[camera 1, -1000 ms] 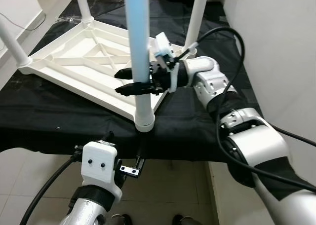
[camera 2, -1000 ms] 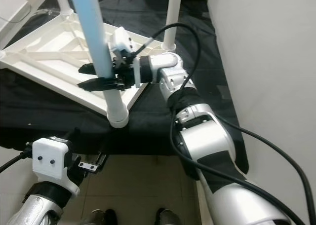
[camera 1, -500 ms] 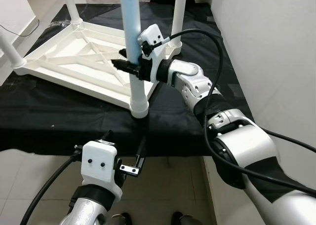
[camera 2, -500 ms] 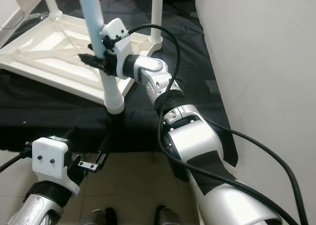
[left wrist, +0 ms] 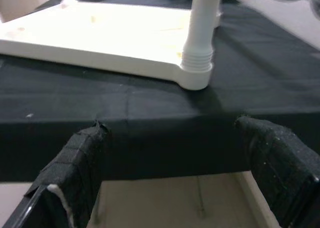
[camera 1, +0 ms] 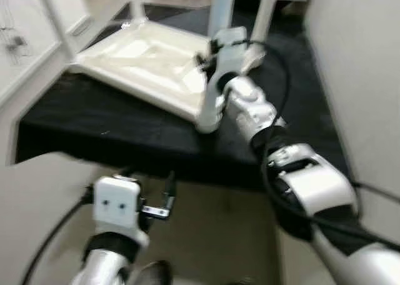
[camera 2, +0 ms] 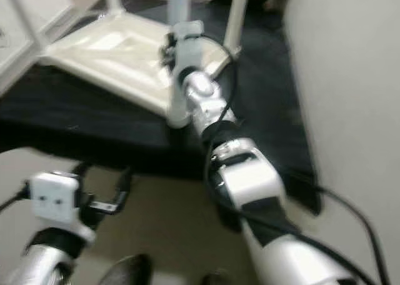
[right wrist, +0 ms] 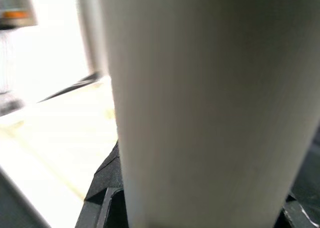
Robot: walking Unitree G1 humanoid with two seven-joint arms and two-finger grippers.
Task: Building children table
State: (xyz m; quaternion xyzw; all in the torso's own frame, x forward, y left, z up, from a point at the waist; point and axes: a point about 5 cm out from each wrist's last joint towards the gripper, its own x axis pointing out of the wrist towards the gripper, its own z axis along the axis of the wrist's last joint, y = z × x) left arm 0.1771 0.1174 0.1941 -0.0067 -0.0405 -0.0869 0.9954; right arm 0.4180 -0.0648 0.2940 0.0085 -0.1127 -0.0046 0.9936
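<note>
Two head views blurred. White children's table top (camera 1: pixel 147 60) upside down on black-covered counter (camera 1: pixel 94 119), legs pointing up. Nearest leg (camera 1: pixel 215 54) upright in corner socket (left wrist: pixel 196 70) at the counter's near edge. Right gripper (camera 1: pixel 209 63) up against that leg, above the socket; right wrist view crowded by the pale leg (right wrist: pixel 200 108), a black finger (right wrist: pixel 107 183) visible beside it; jaws around the leg, firm grip or not cannot tell. Left gripper (camera 1: pixel 159 200) low, in front of the counter edge, over tiled floor (camera 1: pixel 212 241); jaws wide, holding nothing, black pads (left wrist: pixel 75 163) either side of the counter edge in left wrist view.
</note>
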